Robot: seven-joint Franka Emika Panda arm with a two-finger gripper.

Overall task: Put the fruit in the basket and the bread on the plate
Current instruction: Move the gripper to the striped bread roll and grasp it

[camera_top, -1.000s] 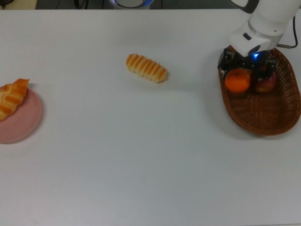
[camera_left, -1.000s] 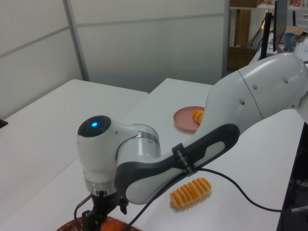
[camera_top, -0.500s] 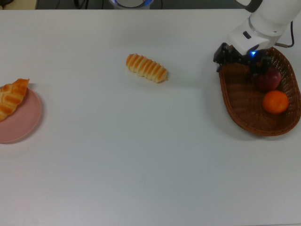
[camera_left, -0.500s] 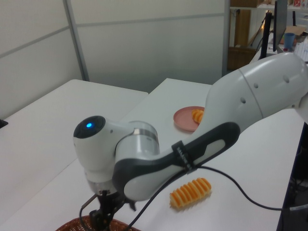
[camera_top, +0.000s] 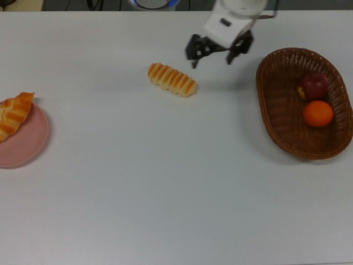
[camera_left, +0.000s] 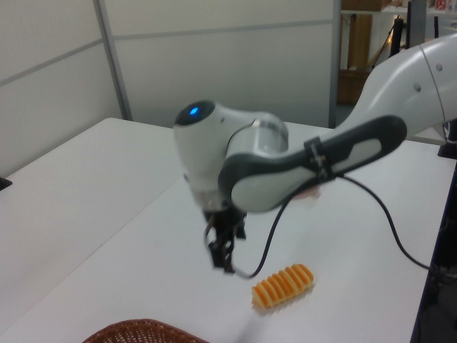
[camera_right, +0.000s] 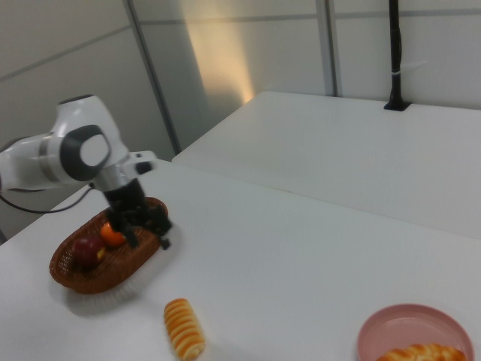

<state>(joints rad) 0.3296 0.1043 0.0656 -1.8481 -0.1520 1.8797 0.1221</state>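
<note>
The brown wicker basket [camera_top: 268, 118] stands at the top view's right and holds the dark red apple [camera_top: 313, 85] and the orange mandarin [camera_top: 318, 114] side by side. My gripper [camera_top: 212, 58] hovers open and empty between the basket and the striped roll [camera_top: 172, 79], just right of the roll in the top view. The braided roll [camera_top: 14, 113] lies on the pink plate [camera_top: 25, 146] at the top view's far left, partly over its rim. The right view shows the gripper [camera_right: 148, 239] in front of the basket [camera_right: 90, 282], with the striped roll [camera_right: 184, 328] lying nearer the camera.
The white table spreads wide between the plate and the basket. The arm's black cable [camera_left: 371, 207] trails behind the wrist in the left view. Another white table [camera_right: 361, 150] stands beyond a gap in the right view.
The gripper let go of the mandarin in the basket, lifted out and travelled to the top view's left, toward the striped roll. The mandarin settled beside the apple.
</note>
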